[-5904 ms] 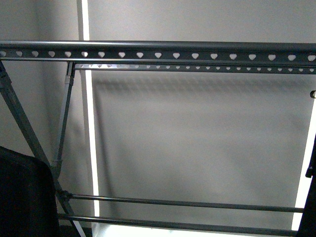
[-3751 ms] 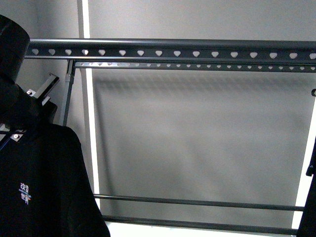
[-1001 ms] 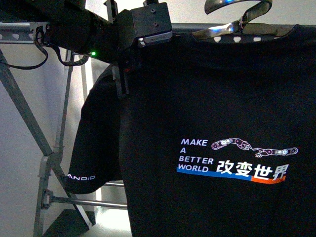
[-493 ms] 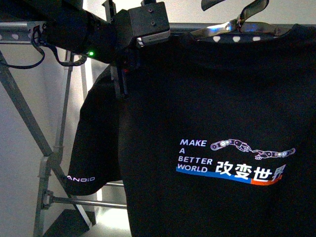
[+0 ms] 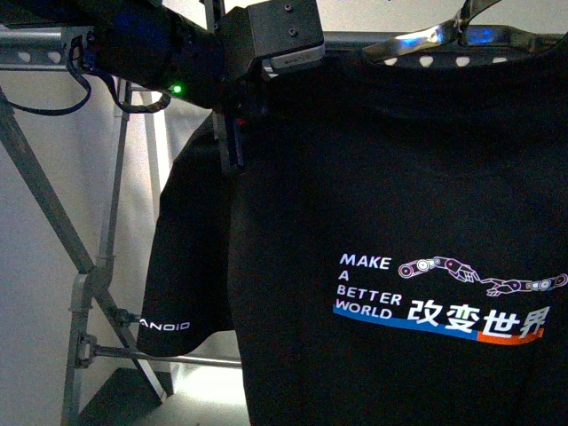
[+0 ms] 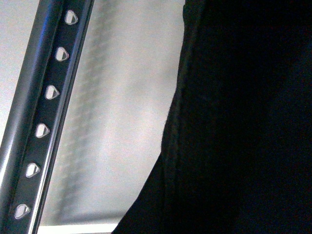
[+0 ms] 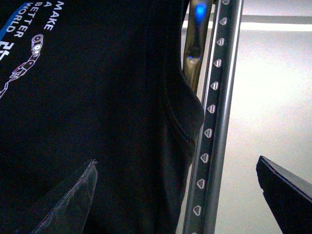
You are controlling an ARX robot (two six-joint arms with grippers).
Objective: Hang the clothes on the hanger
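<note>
Front view: one black T-shirt [image 5: 399,195], on one chrome coat hanger [image 5: 417,43], is held just below the top rail [image 5: 35,44] of the one grey rack [image 5: 44,204]. It is shifted rightward and lower than half a second ago, so hooking is judged near. The left pincer [image 5: 233,133] is at the shoulder under the rail, its grip not determinable. Left wrist view: one T-shirt edge is recorded beside the rail. Right wrist view: the right pincer [image 7: 175,161] is spread wide and empty, with T-shirt and rail seen beyond its fingers [image 7: 68,200].
</note>
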